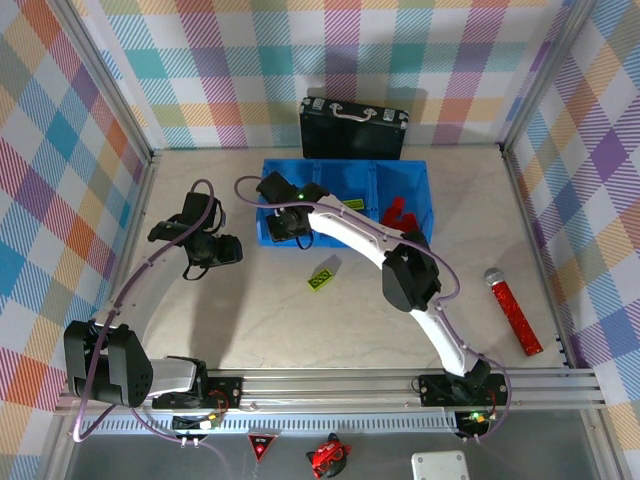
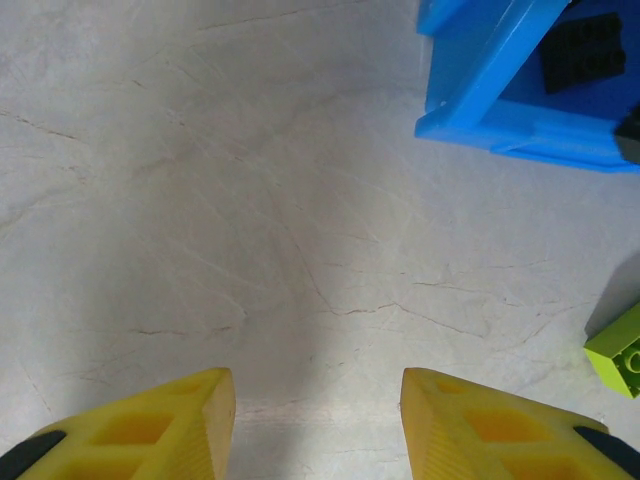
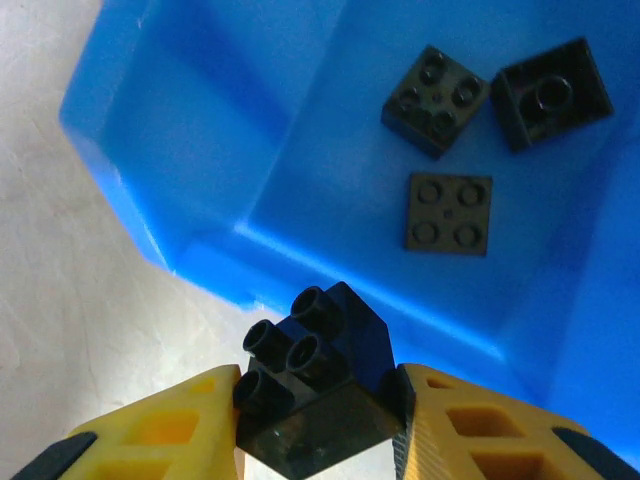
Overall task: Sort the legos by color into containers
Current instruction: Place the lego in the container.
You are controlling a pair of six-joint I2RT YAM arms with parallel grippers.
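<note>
Right gripper [image 3: 318, 400], wrist view: yellow fingers [image 3: 150, 440] closed part-way on a black cube [image 3: 335, 395], one pad against each side, studs tilted up and to the left. The cube hangs in front of a wall of the blue bin [image 3: 200, 130], with bare table at the left. From above, this gripper [image 1: 288, 225] sits at the bin's left compartment.

Table [image 1: 250, 320]: pale, marbled surface carrying everything below.

Blue bin [image 1: 400, 168]: three joined open compartments, at the far middle of the table.
- Left compartment: three black cubes [image 3: 450, 212] loose on the floor, two nearly touching at a corner, the third apart. Two lie studs up; one shows a round hollow.
- Middle compartment: lime-green brick [image 1: 352, 205].
- Right compartment: red bricks [image 1: 398, 212]; count not readable.

Black case [image 1: 352, 128]: upright just behind the bin, metal handle on top.

Left gripper [image 2: 317, 395]: jaws about half open, nothing between them, bare table underneath. A corner of the bin [image 2: 490, 70] shows at upper right. From above, it [image 1: 215, 250] hangs left of the bin, near its front left corner.

Red glittery stick [image 1: 513, 312]: flat on the table at the right, well apart from the bin.

Loose lime-green brick [image 1: 322, 277]: on the table in front of the bin, between the two arms. It also shows at the right edge of the left wrist view [image 2: 620, 350].
</note>
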